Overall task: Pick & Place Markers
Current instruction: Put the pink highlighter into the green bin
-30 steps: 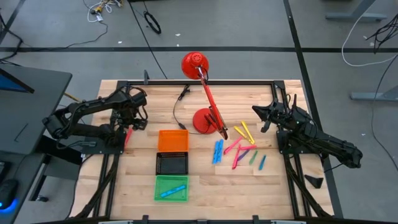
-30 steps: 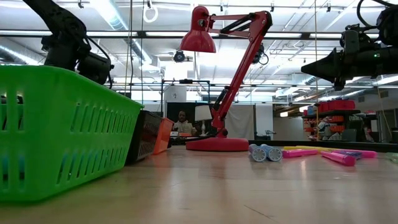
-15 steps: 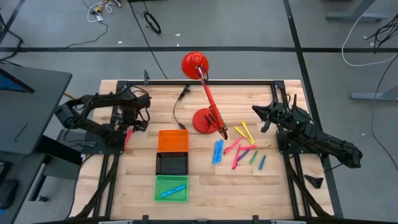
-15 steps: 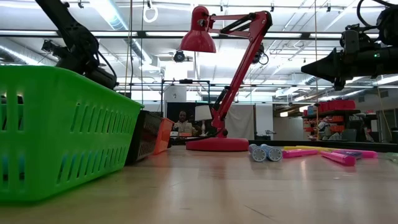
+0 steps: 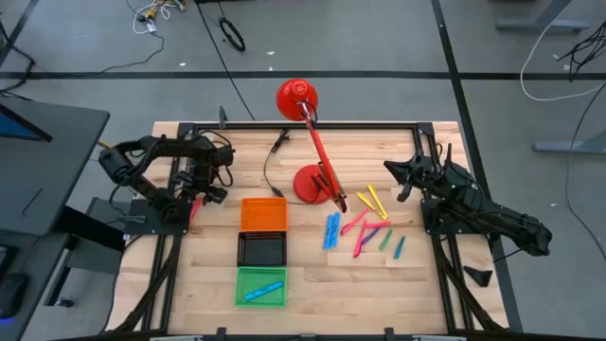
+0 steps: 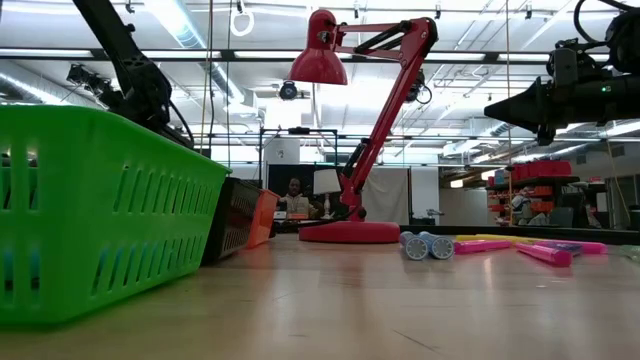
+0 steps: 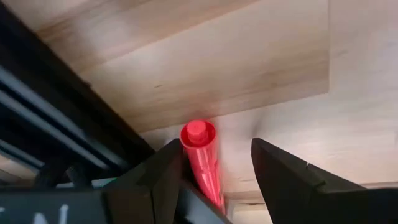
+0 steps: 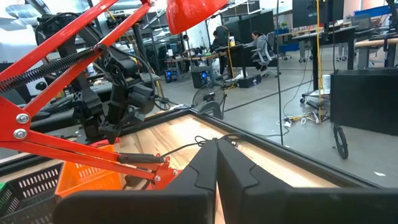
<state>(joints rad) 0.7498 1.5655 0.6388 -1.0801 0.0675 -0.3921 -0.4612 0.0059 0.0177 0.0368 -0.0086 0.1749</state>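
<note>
A red marker [image 7: 203, 163] lies at the table's left edge beside the black frame rail [image 7: 68, 149]; it shows in the high view too [image 5: 195, 210]. My left gripper [image 5: 205, 186] points steeply down over it, open, with a finger on each side of the marker [image 7: 214, 171]. More markers [image 5: 365, 225] in blue, pink, yellow and green lie loose on the wood right of the lamp base, and show in the low view [image 6: 480, 245]. One blue marker [image 5: 263, 289] lies in the green tray. My right gripper [image 5: 390, 169] waits shut and level at the right. My left gripper comes at the red marker from above, slanting, with the marker's capped end [image 7: 198, 134] close against one finger [image 7: 163, 177] and a wide gap to the other finger [image 7: 280, 180]. Whether that finger touches the marker, I cannot tell.
An orange tray [image 5: 263, 214], a black tray [image 5: 261, 249] and a green tray [image 5: 260, 286] stand in a row mid-table. A red desk lamp [image 5: 308, 142] with its cord stands at the far middle. The green tray [image 6: 100, 210] hides my left gripper in the low view.
My left arm has shifted at the table's left edge. Its gripper has sunk and tipped more steeply down over the red marker, which has stayed where it lay.
</note>
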